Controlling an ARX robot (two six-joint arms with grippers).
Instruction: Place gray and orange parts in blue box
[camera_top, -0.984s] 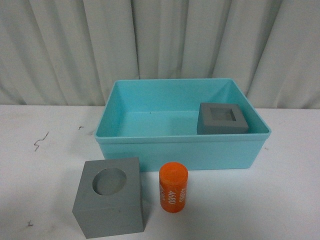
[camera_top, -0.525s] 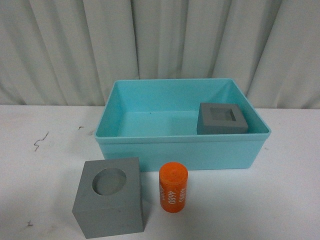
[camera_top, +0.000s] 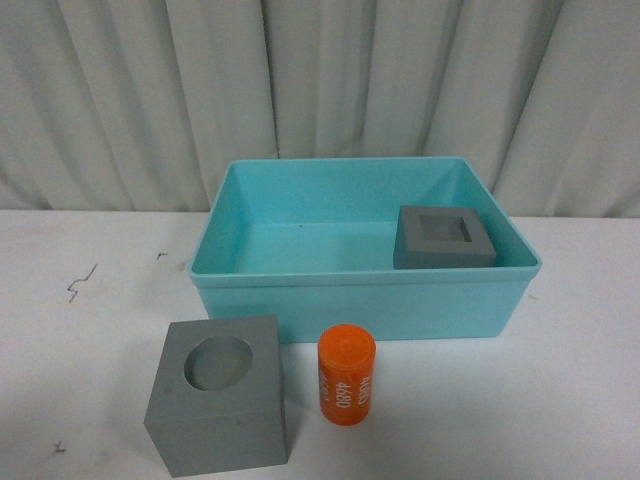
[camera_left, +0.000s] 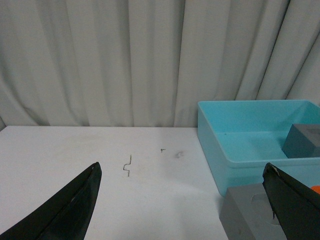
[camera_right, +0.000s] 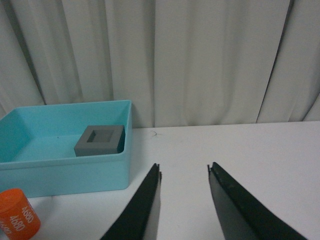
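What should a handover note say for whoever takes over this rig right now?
Left pincer: open, empty, over the table to the left of the blue box.
Right pincer: open, empty, over the table on the other side of the box.
Done: square-recess gray cube lies inside the box, on its right side.
Left to do: round-recess gray cube and orange cylinder, which stands upright. Both are side by side on the table in front of the box, and neither is gripped.
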